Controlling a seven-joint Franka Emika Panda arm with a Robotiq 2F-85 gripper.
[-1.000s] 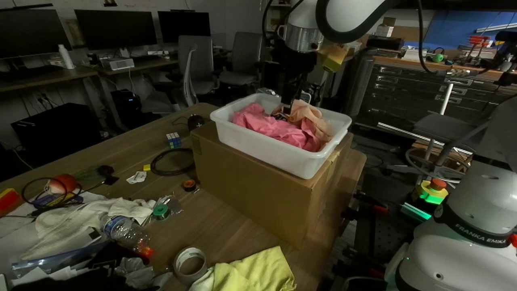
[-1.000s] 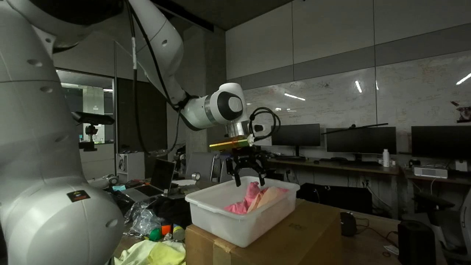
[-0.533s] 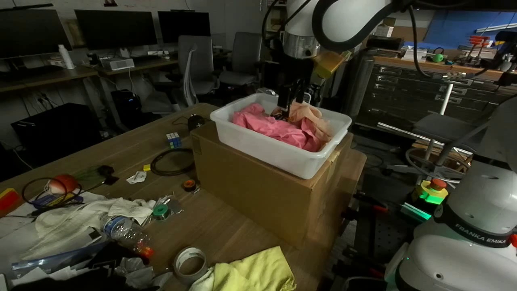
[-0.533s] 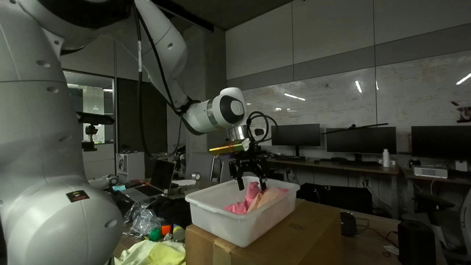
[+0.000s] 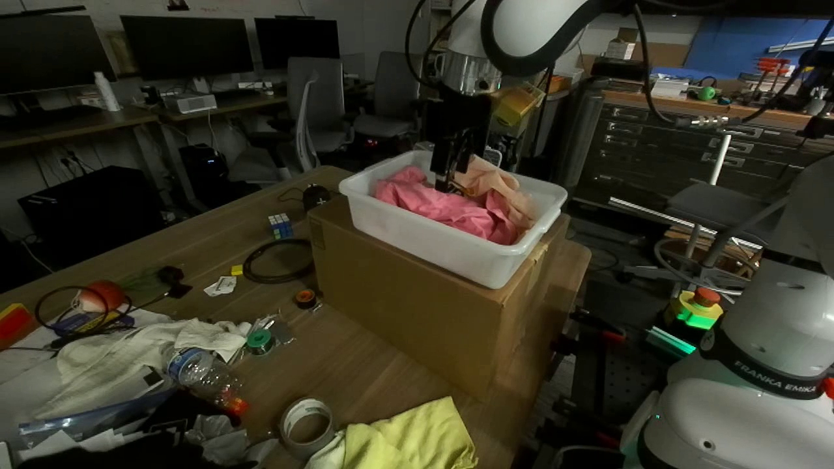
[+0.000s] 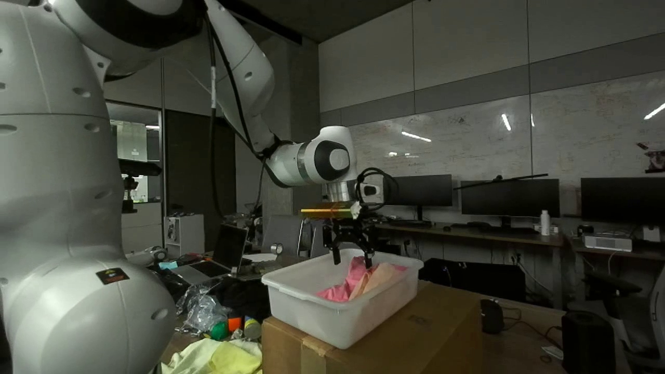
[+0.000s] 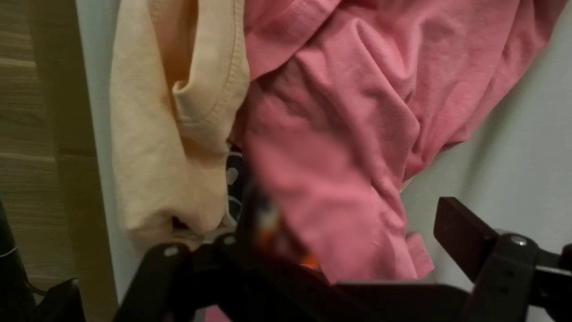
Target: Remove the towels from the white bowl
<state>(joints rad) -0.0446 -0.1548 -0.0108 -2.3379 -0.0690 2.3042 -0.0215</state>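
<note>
Hanging over a white tub [image 6: 332, 318] in an exterior view, the hand [image 6: 353, 259] stands wide. In an exterior view it partly blocks the tub's pink cloth [image 5: 443, 210] and peach cloth [image 5: 493, 181]. Wrist view: dark patterned fabric [image 7: 234, 188], partly covered.

Table [image 5: 365, 371]: from above in an exterior view;
Whiteboard [image 6: 467, 137]: faced in an exterior view;
Pink cloth [image 7: 380, 89]: close below wrist view;
Tub [image 5: 423, 240]: in all views

Here's free room in the wrist view: bare bowl [image 7: 532, 156] right of the pink cloth [image 7: 380, 80]! On the left, peach cloth [image 7: 147, 147] crowds the wall [image 7: 100, 120]; the rim [image 6: 311, 298] bars low sideways passes.
</note>
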